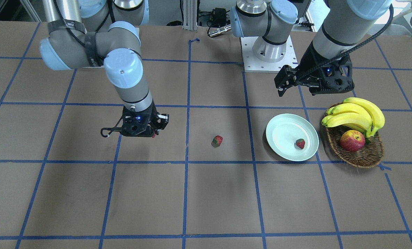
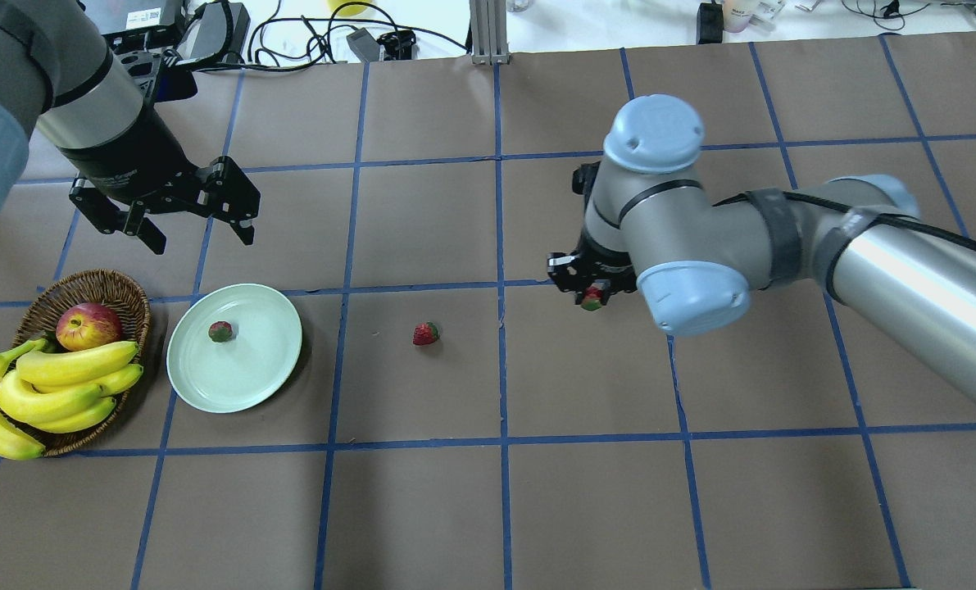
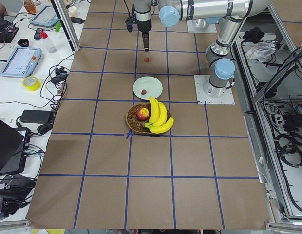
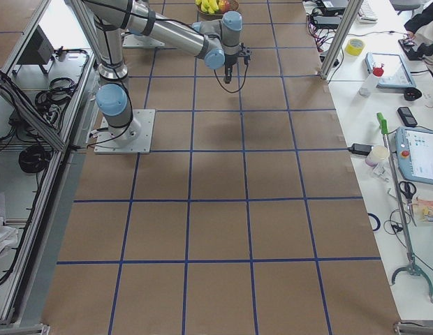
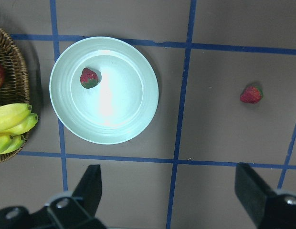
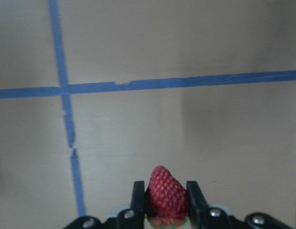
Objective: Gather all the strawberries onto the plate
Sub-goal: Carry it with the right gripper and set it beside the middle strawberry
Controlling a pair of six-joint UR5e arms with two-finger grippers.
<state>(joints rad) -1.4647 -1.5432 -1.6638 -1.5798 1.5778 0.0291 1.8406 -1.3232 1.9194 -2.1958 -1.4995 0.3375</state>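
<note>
The right gripper (image 6: 166,188) has its two black fingers pinched on a small red strawberry with a green cap (image 2: 592,300), tip to one side and cap to the other, apparently clear of the brown paper. The job in hand is to carry it across to the plate. The grip looks centred, so I would hold the pressure steady and travel level, high enough to pass over the second small red strawberry (image 2: 425,333) lying loose on the table between gripper and plate (a knock would send it rolling). Beyond it lies the round pale mint-green plate (image 2: 250,378), with a third red strawberry (image 2: 220,331) resting in its far half. Aim for bare surface, lower close, then release, so the fruit does not bounce out. The left gripper (image 2: 199,231) hangs near the plate with fingers spread wide and nothing between them, so mind that side. Farthest is a brown wicker basket (image 2: 131,299) holding yellow bananas (image 2: 61,385) and a red-yellow apple (image 2: 88,325).

The right arm reaches in long and low, wrist bent so the gripper points straight down.
</note>
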